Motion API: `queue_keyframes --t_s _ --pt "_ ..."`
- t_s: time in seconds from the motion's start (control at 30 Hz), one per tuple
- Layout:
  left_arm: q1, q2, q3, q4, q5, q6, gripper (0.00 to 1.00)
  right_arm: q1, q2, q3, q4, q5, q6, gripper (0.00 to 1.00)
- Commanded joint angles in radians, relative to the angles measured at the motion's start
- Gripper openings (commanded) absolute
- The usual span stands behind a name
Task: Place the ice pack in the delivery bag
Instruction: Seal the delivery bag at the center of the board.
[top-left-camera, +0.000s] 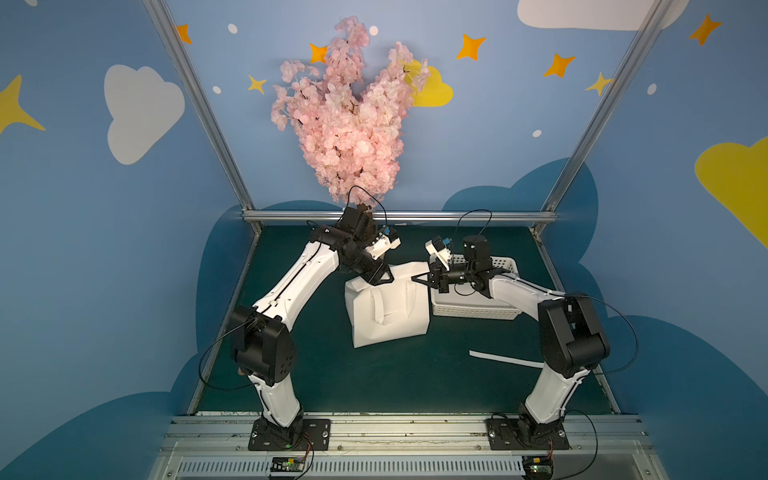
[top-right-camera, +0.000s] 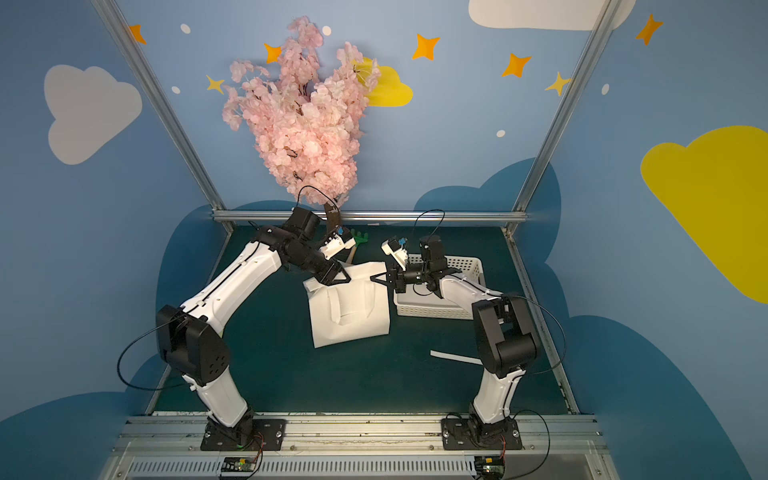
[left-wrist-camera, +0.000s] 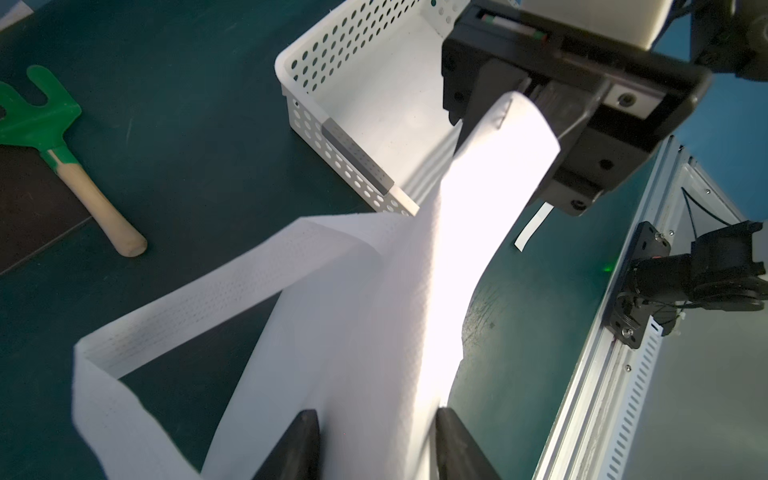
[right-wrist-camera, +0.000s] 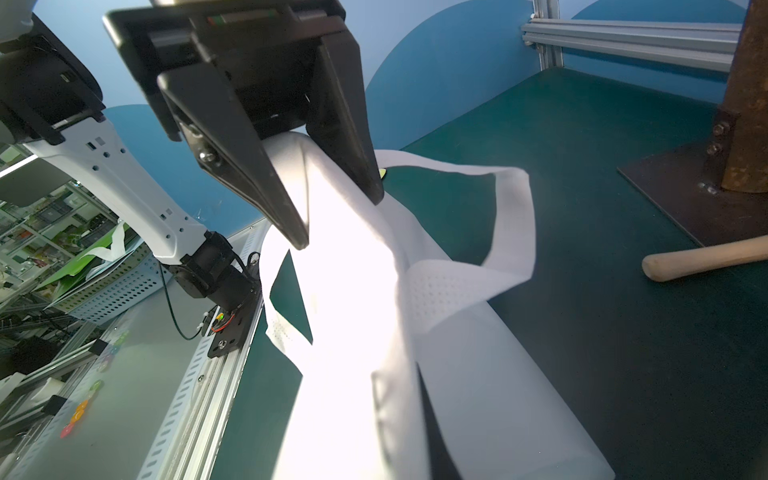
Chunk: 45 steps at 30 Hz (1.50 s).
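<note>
Left wrist view puts the left gripper (left-wrist-camera: 376, 413) astride the top edge of the delivery bag (left-wrist-camera: 395, 291). Its fingers stand half apart, one on each side of the white fabric, and I cannot tell whether they bite yet. From there the edge runs straight across to the right gripper (top-left-camera: 417, 279), whose fingers are closed tight on the bag's corner on the basket side. So the bag's long top edge lies crosswise between the two arms, each as near to it as the other, and the bag sits mid-table with its mouth closed and one loop handle trailing loose.

I see no ice pack in any view. The white perforated basket (left-wrist-camera: 303, 120), just beside the bag under the right arm, looks bare in the part that shows. To my eye the mouth must be drawn open before anything can go in.

Underfoot is a dark green mat (top-left-camera: 374, 374), with a green rake (left-wrist-camera: 37, 112) behind the bag and a white strip (top-left-camera: 505, 359) near the right arm. Blue walls with clouds and stars and a pink blossom tree (top-left-camera: 349, 124) close the room.
</note>
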<state>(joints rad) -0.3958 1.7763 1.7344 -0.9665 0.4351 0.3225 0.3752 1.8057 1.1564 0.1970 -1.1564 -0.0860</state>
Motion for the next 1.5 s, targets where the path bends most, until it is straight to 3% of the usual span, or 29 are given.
queue_keyframes --t_s 0.0,0.2,0.4,0.63,0.83,1.2,1.37,1.47 --pt "-0.003 0.018 0.022 -0.032 -0.004 0.013 0.44 0.008 -0.039 0.021 -0.027 0.01 -0.022 0.0" --pt "-0.003 0.017 0.006 -0.032 0.033 0.015 0.43 0.01 -0.045 0.015 -0.042 0.023 -0.038 0.0" --pt "0.002 0.021 -0.01 -0.02 0.051 -0.006 0.34 0.012 -0.047 0.016 -0.043 0.021 -0.039 0.0" --pt "0.003 0.035 -0.007 -0.013 0.067 -0.025 0.31 0.021 -0.048 0.018 -0.061 0.027 -0.057 0.0" --pt "0.004 0.042 0.019 -0.02 0.087 -0.033 0.41 0.024 -0.048 0.018 -0.072 0.03 -0.062 0.0" --pt "0.008 0.085 0.098 -0.045 0.092 -0.049 0.4 0.025 -0.043 0.021 -0.075 0.031 -0.066 0.0" --pt "0.008 0.095 0.086 -0.062 0.069 -0.044 0.28 0.025 -0.042 0.022 -0.076 0.031 -0.066 0.0" --pt "0.006 0.095 0.054 -0.055 0.061 -0.046 0.27 0.023 -0.044 0.021 -0.078 0.031 -0.066 0.0"
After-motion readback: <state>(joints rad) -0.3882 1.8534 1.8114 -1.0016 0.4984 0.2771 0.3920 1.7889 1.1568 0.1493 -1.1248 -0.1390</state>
